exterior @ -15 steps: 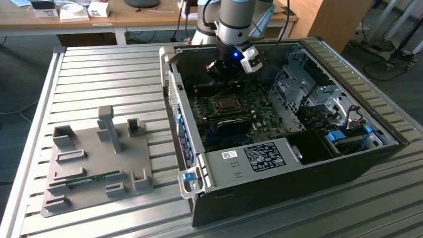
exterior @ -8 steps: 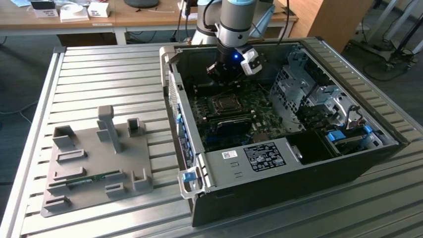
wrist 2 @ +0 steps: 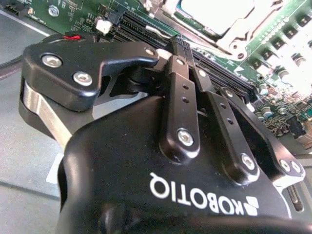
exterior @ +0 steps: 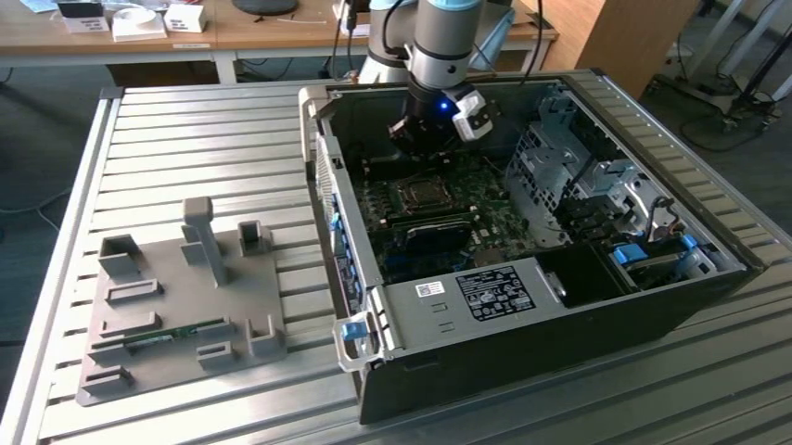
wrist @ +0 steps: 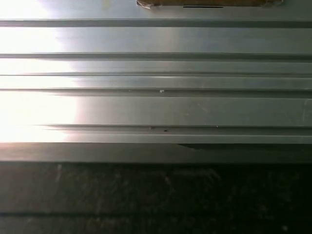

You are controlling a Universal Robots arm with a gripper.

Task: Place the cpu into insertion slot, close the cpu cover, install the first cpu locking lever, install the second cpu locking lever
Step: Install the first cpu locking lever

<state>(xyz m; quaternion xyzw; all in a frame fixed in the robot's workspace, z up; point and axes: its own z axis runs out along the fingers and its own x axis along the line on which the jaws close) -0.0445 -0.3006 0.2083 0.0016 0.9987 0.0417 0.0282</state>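
The gripper (exterior: 421, 146) hung inside the open computer case (exterior: 644, 306), above the rear part of the green motherboard (exterior: 495, 218). It was near the socket but, as far as I could judge, apart from it. Its jaws were pressed together, though in the second wrist view its own black body stood before the tips.

The cpu (wrist 2: 214, 10) lay in the insertion slot (exterior: 399, 193) with its silver-grey top facing up, just beside the long black memory slots (wrist 2: 141, 30). The cpu cover (wrist 2: 246, 35) showed as a bright metal frame around the chip. It seemed to lie down over the chip's edges, but I was not sure that it was fully closed.

In my judgement the chip was light, stiff and thin. Its smooth top was probably slippery, and its under side and the socket contacts were delicate. It was best taken by two opposite edges and never pressed hard from above. The cover looked like thin sheet metal, stiff but a little springy, turning on its hinge. A push was safest on the frame's free edge, away from the window and the chip.
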